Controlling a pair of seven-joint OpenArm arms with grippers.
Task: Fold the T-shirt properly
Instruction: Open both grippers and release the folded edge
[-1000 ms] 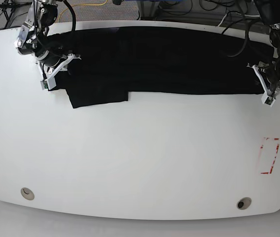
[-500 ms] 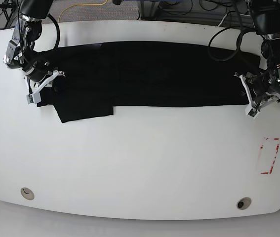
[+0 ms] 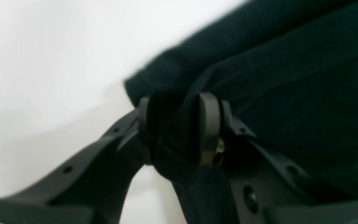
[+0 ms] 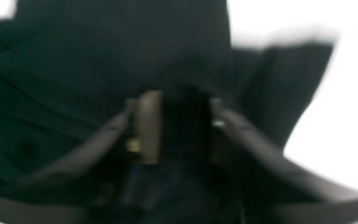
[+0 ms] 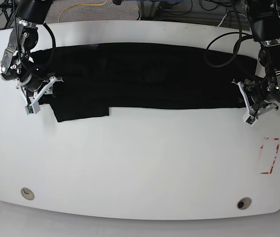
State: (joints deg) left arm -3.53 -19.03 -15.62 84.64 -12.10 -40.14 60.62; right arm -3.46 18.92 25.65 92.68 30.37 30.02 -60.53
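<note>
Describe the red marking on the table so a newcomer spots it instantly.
Start at the white table and go to its edge on the base view's right, below the left gripper holding the T-shirt. The red marking is a broken rectangular outline, the only red thing there.

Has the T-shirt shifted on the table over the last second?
Yes. In the base view the T-shirt has slid toward the view's left and nearer the camera, judged against the red-outlined marking on the table.
</note>
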